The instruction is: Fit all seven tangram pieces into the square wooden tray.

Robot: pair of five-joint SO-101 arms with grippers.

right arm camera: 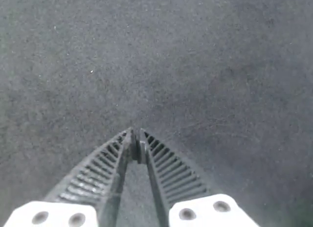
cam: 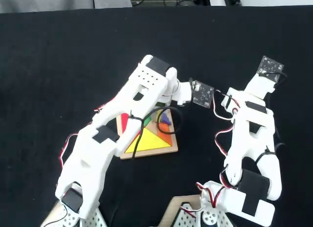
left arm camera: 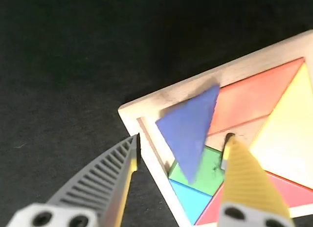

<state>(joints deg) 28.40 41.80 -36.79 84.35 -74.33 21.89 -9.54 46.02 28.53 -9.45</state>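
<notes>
Blue triangle point(left arm camera: 188, 131) is lying tilted over a corner of the wooden tray point(left arm camera: 146, 102), inside the spread left tool point(left arm camera: 182, 141), probably risking a jam on the rim if pushed down unturned, while the right tool point(right arm camera: 136, 139) is hovering pressed together above the counter point(right arm camera: 195, 51).

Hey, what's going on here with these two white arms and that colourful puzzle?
Two robot arms are working on a tangram puzzle. The left gripper hangs open over a corner of the wooden tray, its fingers on either side of a blue triangle that lies askew, not yet flat in place. Other coloured pieces already lie flat inside. The right gripper is shut above the bare black table.
</notes>
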